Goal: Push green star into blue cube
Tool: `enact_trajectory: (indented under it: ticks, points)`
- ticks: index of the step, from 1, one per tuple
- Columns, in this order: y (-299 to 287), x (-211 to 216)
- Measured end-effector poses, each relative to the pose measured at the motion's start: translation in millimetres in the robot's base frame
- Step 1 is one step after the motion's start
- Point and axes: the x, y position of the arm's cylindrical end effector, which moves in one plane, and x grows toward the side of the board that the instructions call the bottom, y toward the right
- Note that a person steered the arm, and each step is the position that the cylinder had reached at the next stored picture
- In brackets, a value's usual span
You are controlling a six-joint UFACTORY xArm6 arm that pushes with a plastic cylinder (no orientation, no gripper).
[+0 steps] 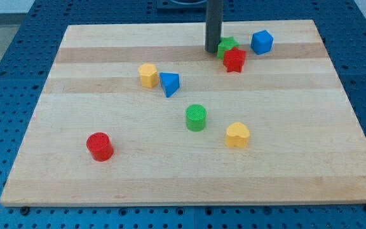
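- A pale wooden board (107,184) lies on a blue perforated bench, with small coloured plastic blocks scattered over it.
- The straight dark rod comes down near the view's top, and its tip (213,50) rests on the board just beside the small green star-shaped block (227,46), on that block's left as seen here; whether they touch I cannot tell.
- There is no pincer on this arm, only the plain rod, so nothing opens, closes or holds.
- The green star sits close to the top edge, right of centre, with a red star-shaped block (234,60) pressed against its lower right side.
- The blue cube (262,42) stands to the view's right of the green star, near but apart, at about the same height in the view.
- So tip, green star and blue cube lie almost along one line running left to right; a push toward the view's right looks like what is called for.
- The red star may get dragged along or nudge the green one off line.
- Elsewhere: a yellow block (148,74) touching a blue wedge-like block (169,83), a green cylinder (196,117), a yellow heart-shaped block (237,135), a red cylinder (99,146).
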Motion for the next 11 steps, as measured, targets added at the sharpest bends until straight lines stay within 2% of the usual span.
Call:
enact_trajectory:
  ticks: [2, 3, 5, 8, 10, 11]
  points:
    - [-12, 21]
    - [2, 22]
    - [26, 4]
    - [57, 0]
    - [43, 0]
    - [1, 0]
